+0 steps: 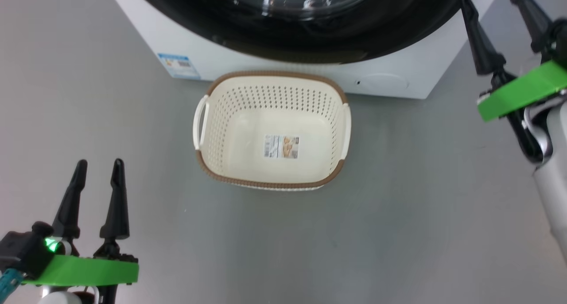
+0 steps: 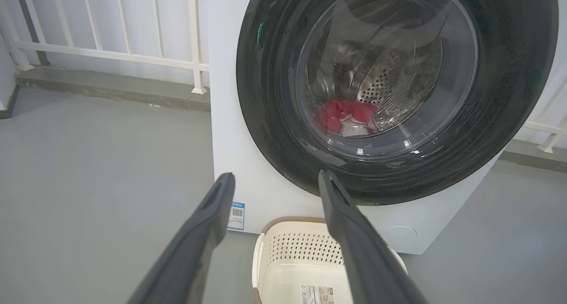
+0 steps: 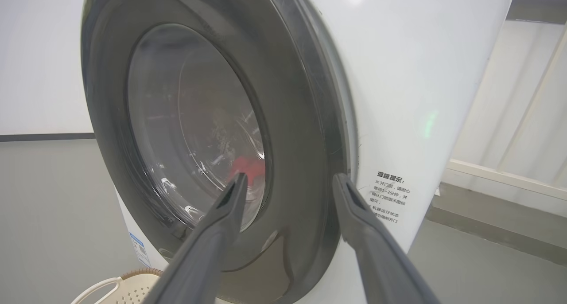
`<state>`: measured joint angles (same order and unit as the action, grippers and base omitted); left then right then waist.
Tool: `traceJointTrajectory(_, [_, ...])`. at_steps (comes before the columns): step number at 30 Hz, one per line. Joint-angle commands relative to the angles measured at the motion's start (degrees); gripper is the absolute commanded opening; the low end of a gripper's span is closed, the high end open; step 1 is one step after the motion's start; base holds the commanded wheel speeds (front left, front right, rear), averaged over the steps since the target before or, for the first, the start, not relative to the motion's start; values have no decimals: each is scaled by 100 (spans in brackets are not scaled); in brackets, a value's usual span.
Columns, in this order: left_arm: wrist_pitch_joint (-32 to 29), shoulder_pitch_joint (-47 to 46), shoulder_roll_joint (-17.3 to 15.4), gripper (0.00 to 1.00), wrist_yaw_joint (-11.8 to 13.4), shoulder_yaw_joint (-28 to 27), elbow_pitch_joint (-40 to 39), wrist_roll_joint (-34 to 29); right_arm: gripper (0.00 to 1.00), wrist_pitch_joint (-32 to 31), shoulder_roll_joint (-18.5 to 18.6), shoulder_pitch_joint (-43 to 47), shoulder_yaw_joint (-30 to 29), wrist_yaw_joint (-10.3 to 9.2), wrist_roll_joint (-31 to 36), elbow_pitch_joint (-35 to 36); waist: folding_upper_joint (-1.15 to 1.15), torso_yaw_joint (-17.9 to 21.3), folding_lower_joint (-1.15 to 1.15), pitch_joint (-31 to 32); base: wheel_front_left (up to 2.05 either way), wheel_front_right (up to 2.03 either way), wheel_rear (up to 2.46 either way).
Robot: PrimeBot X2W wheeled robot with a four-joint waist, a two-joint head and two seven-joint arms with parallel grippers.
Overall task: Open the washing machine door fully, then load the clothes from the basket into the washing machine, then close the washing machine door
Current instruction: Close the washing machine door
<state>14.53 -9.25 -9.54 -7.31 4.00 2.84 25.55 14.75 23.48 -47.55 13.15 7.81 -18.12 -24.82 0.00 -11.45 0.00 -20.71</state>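
Looks like the closing stage: washing machine door point(image 3: 301, 171) apparently flush against the washing machine point(image 3: 412, 95), clothes point(image 2: 343, 115) inside the drum behind the glass, basket point(image 1: 221, 131) empty on the floor just in front. To confirm the latch, push straight in on the black rim near the right edge, not on the glass bulge. Right gripper point(image 3: 290, 176) raised by that edge, fingers spread, nothing held, contact unclear. Left gripper point(image 1: 100, 162) low at left, fingers parted, empty, aimed at the machine.

The basket point(image 1: 230, 118) is set on the floor point(image 1: 398, 206) just before the washing machine point(image 1: 164, 33); the clothes point(image 2: 343, 115) are seen inside it, behind the washing machine door point(image 2: 270, 95).
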Motion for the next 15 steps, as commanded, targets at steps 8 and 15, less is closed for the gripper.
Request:
traceJointTrajectory(8, [47, 151, -293, 100, -18, -240, -107, -168, 100, 25, -204, 1053, -236, -32, -33, 619, 0, 512, 0, 660, 0, 0, 0])
traceJointTrajectory(15, [47, 235, -355, 100, -18, -131, -151, -28, 100, 25, -372, 1702, -423, -32, -76, 916, 0, 774, 0, 924, 0, 0, 0])
